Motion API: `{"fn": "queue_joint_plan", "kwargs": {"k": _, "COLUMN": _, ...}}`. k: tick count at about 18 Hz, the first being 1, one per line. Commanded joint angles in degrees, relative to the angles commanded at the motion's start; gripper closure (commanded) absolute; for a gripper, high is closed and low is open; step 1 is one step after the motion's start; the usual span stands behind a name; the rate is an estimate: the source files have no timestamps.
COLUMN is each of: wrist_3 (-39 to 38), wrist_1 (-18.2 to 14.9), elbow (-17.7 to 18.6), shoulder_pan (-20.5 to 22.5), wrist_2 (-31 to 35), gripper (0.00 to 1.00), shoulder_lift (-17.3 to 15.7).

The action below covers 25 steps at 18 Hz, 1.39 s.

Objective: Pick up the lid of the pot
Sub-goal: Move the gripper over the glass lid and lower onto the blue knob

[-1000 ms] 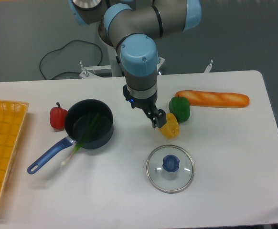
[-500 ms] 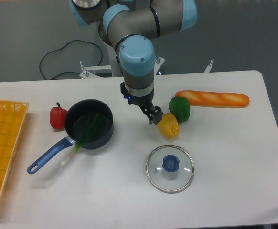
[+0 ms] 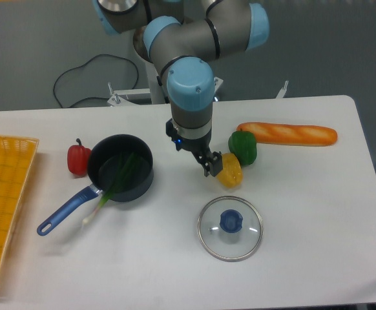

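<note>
the pot lid (image 3: 230, 239) lies on the table (image 3: 317, 226), its blue knob (image 3: 231, 221) up. the gripper (image 3: 195, 159) is apart from it, fingers spread wide. no lifting is done; reaching, gripping and raising are all left, i judge.

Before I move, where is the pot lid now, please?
In the camera view, the pot lid lies slightly right of centre, in the lower half, just below the yellow vegetable.
</note>
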<state>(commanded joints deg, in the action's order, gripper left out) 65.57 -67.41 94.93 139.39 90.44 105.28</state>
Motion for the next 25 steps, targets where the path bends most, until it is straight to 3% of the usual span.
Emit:
{"fn": "queue_joint_plan", "kwargs": {"k": 8, "wrist_3": 0.62, "wrist_1": 0.18, "elbow": -5.89, "shoulder_pan": 2.37, "wrist_2": 0.00, "gripper": 0.00, "shoulder_lift": 7.03}}
{"fn": "queue_joint_plan", "kwargs": {"k": 16, "wrist_3": 3.24, "wrist_1": 0.88, "elbow": -9.23, "shoulder_pan": 4.04, "wrist_2": 0.09, "gripper": 0.00, "shoulder_lift": 12.13}}
{"fn": "queue_joint_plan", "kwargs": {"k": 25, "wrist_3": 28.62, "wrist_1": 2.81, "elbow": -9.50, "shoulder_pan": 4.13, "wrist_2": 0.53, "gripper": 0.02, "shoulder_lift": 14.95}}
